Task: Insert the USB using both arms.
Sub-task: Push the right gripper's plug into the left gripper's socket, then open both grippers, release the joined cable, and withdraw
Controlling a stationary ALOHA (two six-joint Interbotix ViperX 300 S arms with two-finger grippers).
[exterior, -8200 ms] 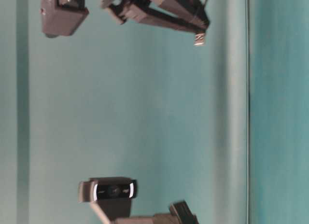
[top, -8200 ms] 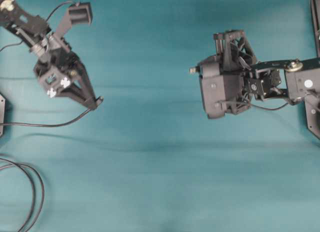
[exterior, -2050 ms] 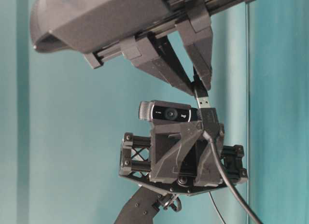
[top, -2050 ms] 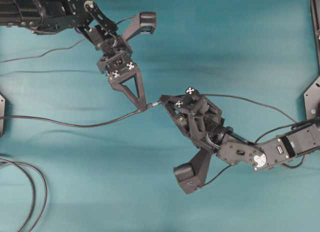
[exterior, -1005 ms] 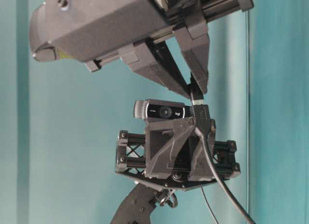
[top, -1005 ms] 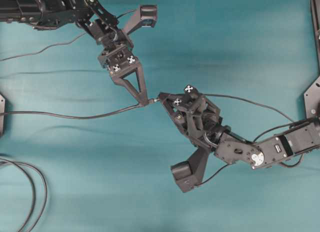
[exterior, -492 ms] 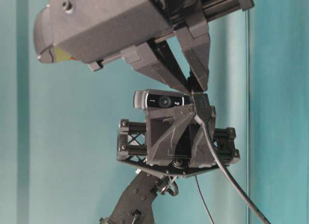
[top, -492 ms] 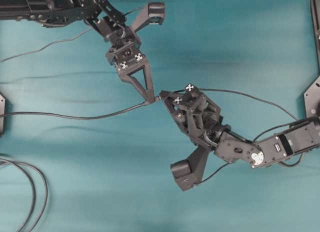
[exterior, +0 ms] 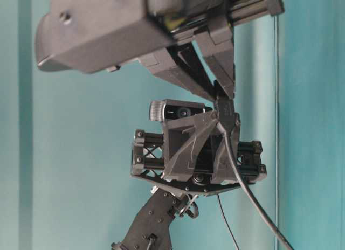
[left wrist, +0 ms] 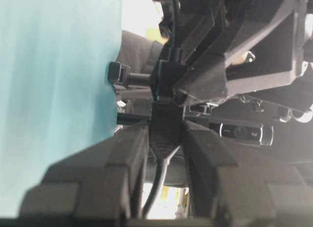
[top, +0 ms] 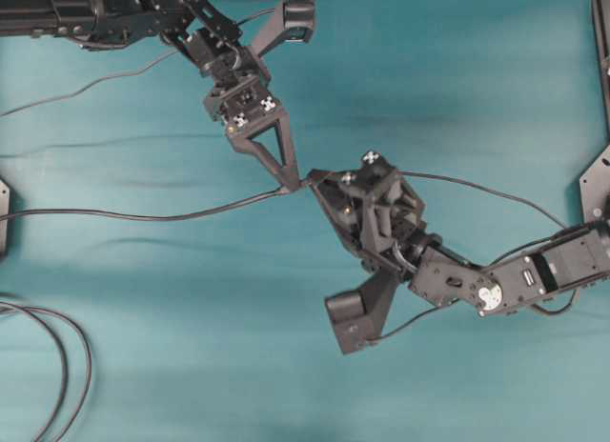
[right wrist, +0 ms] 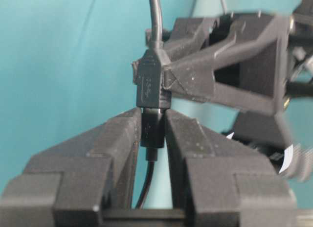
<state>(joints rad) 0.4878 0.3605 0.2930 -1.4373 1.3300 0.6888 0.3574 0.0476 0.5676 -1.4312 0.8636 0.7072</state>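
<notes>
The USB [right wrist: 153, 129] is a short dark plug body on a thin cable, pinched between the fingers of my right gripper [right wrist: 153, 120]. Its silver tip is hidden: the body butts straight against the black socket [right wrist: 148, 85]. My left gripper [left wrist: 166, 133] is shut on that socket [left wrist: 166, 126], whose cable hangs down between its fingers. From overhead, the left gripper [top: 289, 185] and right gripper [top: 315, 182] meet tip to tip at mid-table, above the surface. The table-level view shows the joint [exterior: 224, 108] with no metal showing.
The socket's thin cable [top: 143, 215] runs left across the teal cloth to the table edge. A thicker looped black cable [top: 67, 366] lies at the lower left. Another thin cable [top: 486, 188] arcs from the right gripper toward the right arm's base.
Both grippers moved toward each other in the overhead view and now meet tip to tip. The sliver of silver tip between plug and socket has vanished; the two now sit flush.
</notes>
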